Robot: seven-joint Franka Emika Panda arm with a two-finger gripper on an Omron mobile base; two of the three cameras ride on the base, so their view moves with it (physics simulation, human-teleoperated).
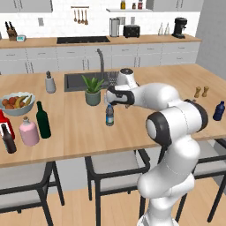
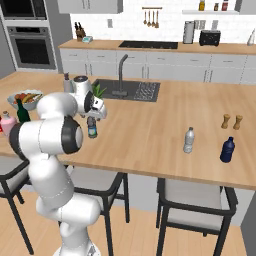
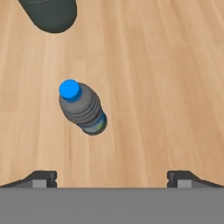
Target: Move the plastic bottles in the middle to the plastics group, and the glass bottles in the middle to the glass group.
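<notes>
Below my hand [image 3: 112, 177] one small water bottle [image 3: 82, 108] stands upright on the table [image 3: 166, 87], its long axis vertical and its blue cap pointing up toward me, a blue label band low on its body; no writing can be read. My fingers [image 3: 41, 178] are spread wide and hold nothing, poised above the bottle without touching it. Just beyond it sits one potted plant [image 1: 92, 90]. At the table's left end I count one pink bottle [image 1: 29, 131], one tall green bottle [image 1: 43, 119], one red bottle [image 1: 5, 124] and one brown bottle [image 1: 8, 139], all upright. Far right stand one grey clear bottle [image 2: 188, 140] and one dark blue bottle [image 2: 227, 149].
</notes>
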